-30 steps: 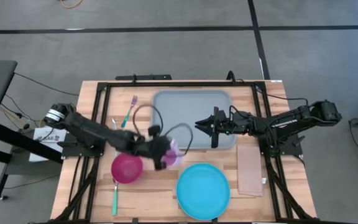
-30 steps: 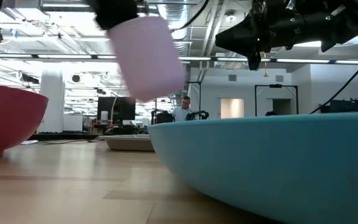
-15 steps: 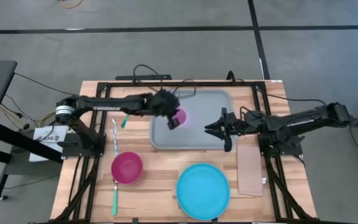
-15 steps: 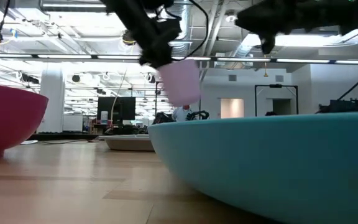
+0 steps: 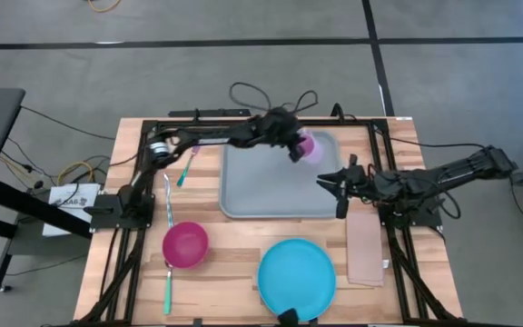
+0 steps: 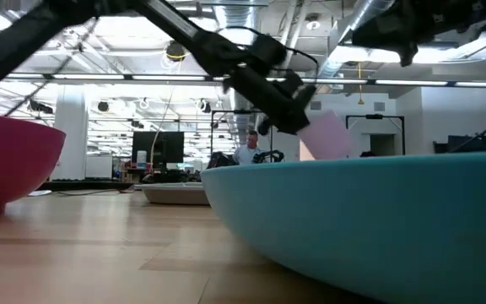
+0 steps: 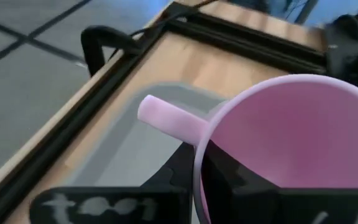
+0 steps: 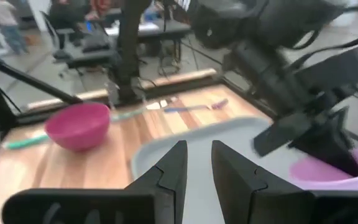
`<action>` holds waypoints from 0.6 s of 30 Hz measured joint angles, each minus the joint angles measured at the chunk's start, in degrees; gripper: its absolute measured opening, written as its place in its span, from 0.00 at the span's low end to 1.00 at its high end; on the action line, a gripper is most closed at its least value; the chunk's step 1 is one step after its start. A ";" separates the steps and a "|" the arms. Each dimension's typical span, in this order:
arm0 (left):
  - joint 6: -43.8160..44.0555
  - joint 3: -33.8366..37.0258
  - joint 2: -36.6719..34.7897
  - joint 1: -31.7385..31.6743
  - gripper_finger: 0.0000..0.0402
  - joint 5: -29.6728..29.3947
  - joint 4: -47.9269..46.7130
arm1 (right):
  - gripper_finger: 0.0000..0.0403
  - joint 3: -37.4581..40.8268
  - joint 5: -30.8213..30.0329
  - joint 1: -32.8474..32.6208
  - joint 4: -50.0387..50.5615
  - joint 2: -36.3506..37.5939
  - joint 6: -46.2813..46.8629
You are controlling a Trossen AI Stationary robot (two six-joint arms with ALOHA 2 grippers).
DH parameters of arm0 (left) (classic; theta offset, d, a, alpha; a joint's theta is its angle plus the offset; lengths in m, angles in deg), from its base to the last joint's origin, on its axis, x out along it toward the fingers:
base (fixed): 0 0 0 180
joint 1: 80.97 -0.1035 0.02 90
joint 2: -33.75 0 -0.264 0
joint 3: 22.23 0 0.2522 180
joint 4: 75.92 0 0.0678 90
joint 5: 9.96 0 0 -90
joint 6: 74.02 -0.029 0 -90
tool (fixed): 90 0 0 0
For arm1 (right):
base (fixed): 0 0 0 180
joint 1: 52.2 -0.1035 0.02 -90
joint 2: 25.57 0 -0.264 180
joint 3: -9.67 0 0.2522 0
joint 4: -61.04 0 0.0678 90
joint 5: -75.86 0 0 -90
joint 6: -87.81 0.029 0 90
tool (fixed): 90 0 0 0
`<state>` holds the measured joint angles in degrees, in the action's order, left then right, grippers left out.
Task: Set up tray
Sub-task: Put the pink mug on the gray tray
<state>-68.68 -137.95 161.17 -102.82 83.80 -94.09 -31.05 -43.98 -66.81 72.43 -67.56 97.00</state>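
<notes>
Wooden desk (image 5: 216,241) carried the tray (image 5: 261,186); left claw (image 5: 296,145) was clamped on a pink cup (image 5: 309,147) above its far right corner; right claw (image 5: 336,184) stood slightly apart beside the tray's right rim.

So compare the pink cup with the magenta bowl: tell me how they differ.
The pink cup is pale pink and has a handle; the magenta bowl is deeper magenta and has none. The cup is held tilted by the left gripper over the tray's far right corner; the bowl rests upright on the table, near the tray's left front corner, ungripped. From above, the bowl looks wider. Both are pinkish and look empty.
</notes>
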 joint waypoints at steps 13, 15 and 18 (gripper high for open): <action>-3.39 -28.61 18.52 -1.88 0.04 1.10 -16.87 | 0.17 0.05 -12.50 -3.37 11.90 4.48 6.29; -3.41 -28.75 19.03 -2.02 0.04 0.67 -17.56 | 0.17 0.05 -12.49 -3.37 11.97 4.67 6.29; -2.98 -28.85 19.04 -2.10 0.04 0.62 -17.18 | 0.17 0.05 -12.49 -3.37 11.98 4.65 6.34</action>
<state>-71.67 -166.81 180.22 -104.92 84.42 -111.27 -31.00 -56.47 -70.18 84.41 -62.91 103.34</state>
